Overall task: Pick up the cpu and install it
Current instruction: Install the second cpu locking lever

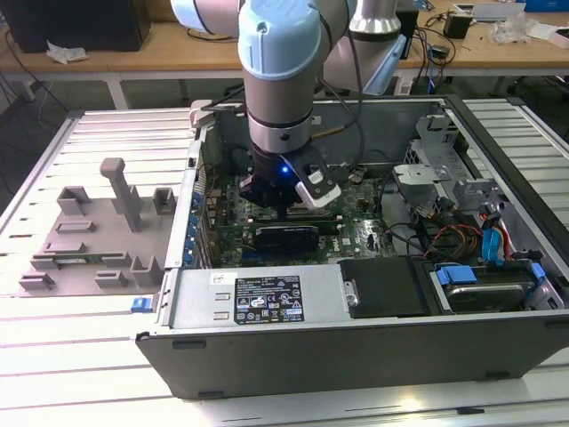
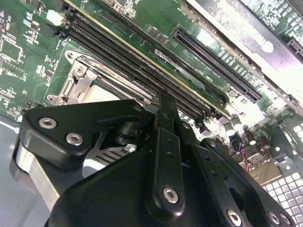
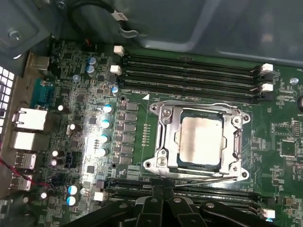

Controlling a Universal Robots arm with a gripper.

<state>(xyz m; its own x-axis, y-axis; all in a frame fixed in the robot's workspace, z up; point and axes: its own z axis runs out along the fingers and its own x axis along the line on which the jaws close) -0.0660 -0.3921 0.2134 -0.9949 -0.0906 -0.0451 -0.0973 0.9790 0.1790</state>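
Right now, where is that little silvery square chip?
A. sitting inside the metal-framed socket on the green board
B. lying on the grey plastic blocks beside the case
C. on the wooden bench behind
A: in the first wrist view the cpu lies within the socket's metal frame on the motherboard.

Arm (image 1: pixel 280 80) upright, end effector (image 2: pixel 165 106) pointing down, fingers seemingly closed together.
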